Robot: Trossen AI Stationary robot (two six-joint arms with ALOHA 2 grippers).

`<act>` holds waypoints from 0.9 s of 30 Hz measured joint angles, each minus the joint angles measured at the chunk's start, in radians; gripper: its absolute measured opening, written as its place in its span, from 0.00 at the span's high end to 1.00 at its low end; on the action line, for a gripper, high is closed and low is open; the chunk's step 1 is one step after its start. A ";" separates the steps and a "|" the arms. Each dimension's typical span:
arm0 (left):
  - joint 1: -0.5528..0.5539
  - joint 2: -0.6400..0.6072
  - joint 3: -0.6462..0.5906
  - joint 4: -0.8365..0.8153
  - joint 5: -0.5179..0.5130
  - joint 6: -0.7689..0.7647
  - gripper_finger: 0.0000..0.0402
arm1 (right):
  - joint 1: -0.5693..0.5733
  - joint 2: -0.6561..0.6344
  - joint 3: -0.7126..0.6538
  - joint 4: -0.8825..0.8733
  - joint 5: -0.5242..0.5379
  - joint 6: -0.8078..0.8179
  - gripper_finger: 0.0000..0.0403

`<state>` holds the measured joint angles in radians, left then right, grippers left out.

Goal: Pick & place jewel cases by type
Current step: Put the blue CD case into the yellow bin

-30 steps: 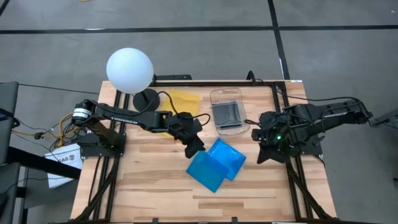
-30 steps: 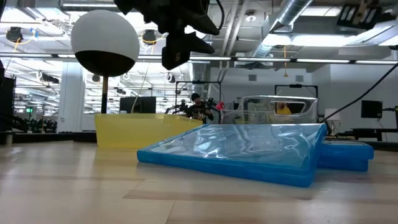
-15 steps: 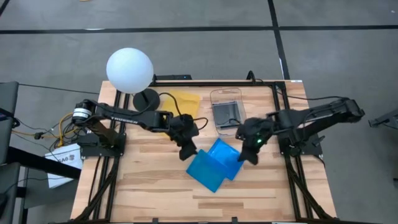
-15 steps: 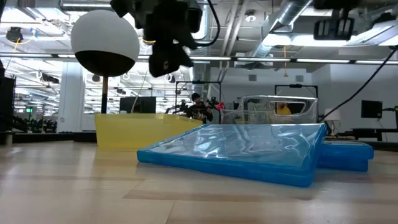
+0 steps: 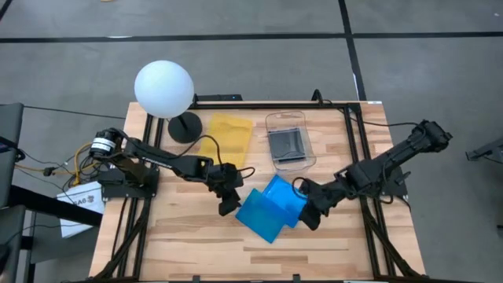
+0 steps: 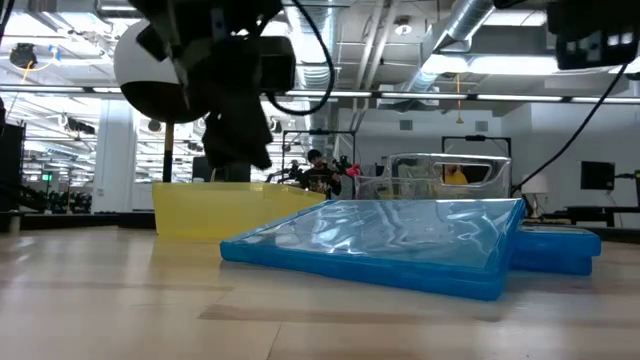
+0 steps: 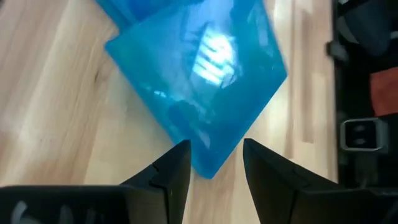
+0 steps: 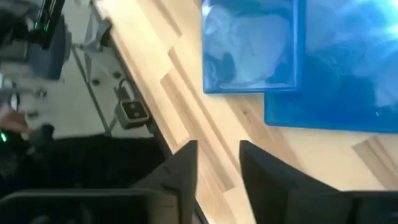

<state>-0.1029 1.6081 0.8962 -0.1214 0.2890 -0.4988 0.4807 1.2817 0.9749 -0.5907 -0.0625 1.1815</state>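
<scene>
Wooden bench, seen from above, framed by a dark rail structure. Two dark arms reach inward from opposite sides toward the middle of the bench. A white globe lamp on a round dark base stands at the far left corner. Beside it lies the flat yellow tray, and next to that, toward the right, the clear rectangular container, which holds a grey jewel case.

Two blue jewel cases lie near the bench centre, overlapping: the nearer blue case rests partly on top of the farther blue case, and in the low view the upper one sits tilted, one edge raised on the lower.

The left gripper is just beside the left corner of the nearer blue case; its wrist view shows the two fingers parted, a corner of the case lying in line with the gap, nothing grasped. The right gripper is just beside the right edge of the farther blue case; its wrist view shows the fingers parted over the bench with the blue cases ahead of them, nothing held.
</scene>
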 joint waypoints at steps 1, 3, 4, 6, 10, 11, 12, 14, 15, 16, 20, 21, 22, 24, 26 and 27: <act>-0.004 0.000 -0.018 0.010 -0.007 0.000 0.65 | 0.013 0.005 0.000 0.001 0.017 0.029 0.68; -0.014 0.000 -0.039 0.010 -0.029 -0.001 0.65 | 0.043 0.020 0.000 -0.001 0.056 0.100 0.64; -0.019 0.000 -0.046 0.017 -0.040 -0.001 0.65 | 0.061 0.031 0.000 0.000 0.075 0.137 0.62; -0.030 0.000 -0.061 0.022 -0.068 0.009 0.65 | 0.089 0.062 0.000 0.001 0.102 0.208 0.61; -0.057 0.000 -0.079 0.026 -0.123 0.010 0.65 | 0.134 0.142 0.000 0.031 0.120 0.307 0.60; -0.064 0.000 -0.081 0.023 -0.140 0.010 0.65 | 0.143 0.162 0.000 0.045 0.121 0.319 0.61; -0.072 0.000 -0.082 0.017 -0.156 0.011 0.65 | 0.151 0.183 0.000 0.068 0.121 0.331 0.62; -0.086 0.000 -0.082 0.017 -0.173 0.022 0.65 | 0.163 0.222 0.000 0.124 0.121 0.346 0.63; -0.092 0.000 -0.082 0.017 -0.178 0.027 0.65 | 0.170 0.239 0.000 0.142 0.122 0.351 0.64; -0.097 0.000 -0.082 0.014 -0.186 0.033 0.65 | 0.174 0.256 0.000 0.167 0.124 0.359 0.65; -0.109 0.003 -0.082 0.004 -0.197 0.038 0.65 | 0.182 0.305 0.000 0.235 0.153 0.388 0.69; -0.112 0.009 -0.082 0.008 -0.199 0.037 0.65 | 0.182 0.314 0.001 0.253 0.156 0.393 0.69; -0.115 0.015 -0.082 0.007 -0.204 0.033 0.65 | 0.183 0.322 0.001 0.255 0.157 0.397 0.70; -0.122 0.038 -0.082 0.016 -0.224 0.024 0.65 | 0.187 0.335 0.005 0.250 0.168 0.398 0.71; -0.127 0.067 -0.082 0.032 -0.234 0.015 0.65 | 0.185 0.351 0.024 0.248 0.170 0.391 0.71; -0.129 0.085 -0.082 0.059 -0.229 0.008 0.65 | 0.186 0.358 0.033 0.246 0.170 0.387 0.71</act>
<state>-0.2319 1.6928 0.8139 -0.0628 0.0602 -0.4907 0.6665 1.6398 1.0079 -0.3446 0.1078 1.5682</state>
